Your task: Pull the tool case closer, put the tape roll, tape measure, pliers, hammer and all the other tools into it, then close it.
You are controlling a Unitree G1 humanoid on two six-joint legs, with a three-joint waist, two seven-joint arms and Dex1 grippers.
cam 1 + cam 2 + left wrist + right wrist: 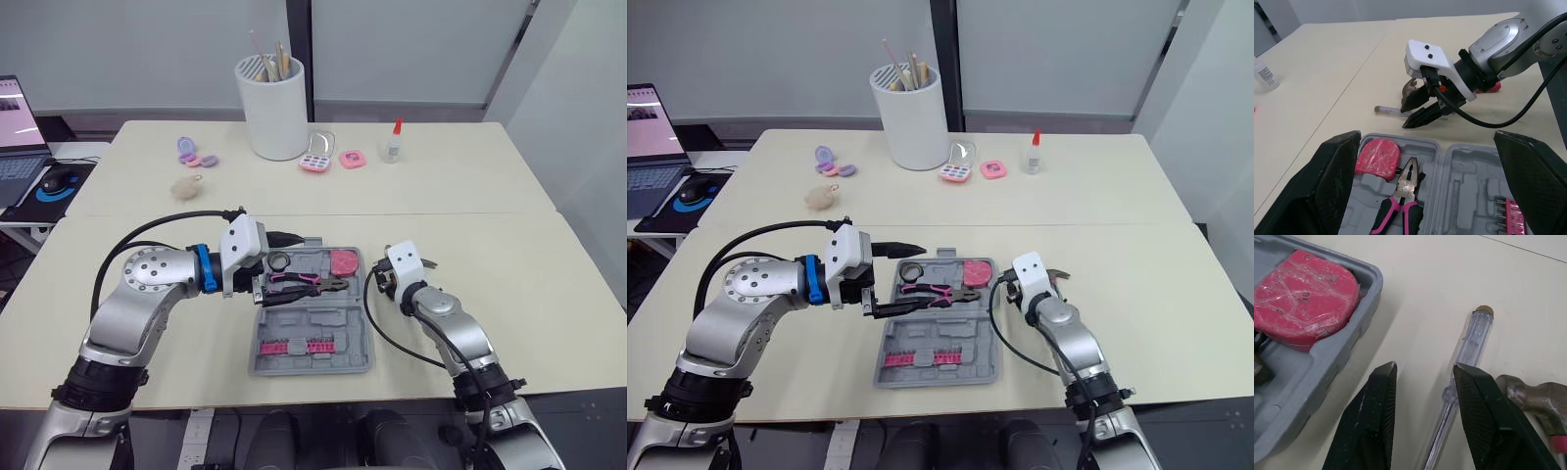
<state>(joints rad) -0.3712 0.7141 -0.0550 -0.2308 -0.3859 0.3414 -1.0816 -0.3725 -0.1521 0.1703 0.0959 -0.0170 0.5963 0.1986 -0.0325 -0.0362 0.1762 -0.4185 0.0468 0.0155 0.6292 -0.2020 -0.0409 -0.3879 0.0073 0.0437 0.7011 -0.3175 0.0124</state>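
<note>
Right gripper [1425, 372] parted, holding nothing, low over table [1415, 279]; clear screwdriver [1469, 340] alongside one finger, hammer head [1530, 399] just beyond. Beside these, open tool case [1327, 362] with pink tape measure [1303, 298], pliers [1403, 196] and tape roll [279, 261] inside. Left gripper [1427, 139] spread wide, empty, above case.

A cream table [460, 196] lies under the left gripper [284, 266], and a seam crosses it just beyond that gripper. Further beyond, behind the table's far edge, rise pale grey wall panels [411, 49], split by a dark vertical strip [301, 15]. Well off to the gripper's left stands a lower white side desk [83, 152] bearing a laptop [20, 127]. Pale wall [588, 215] shows past the table's edge, far to the gripper's right.
</note>
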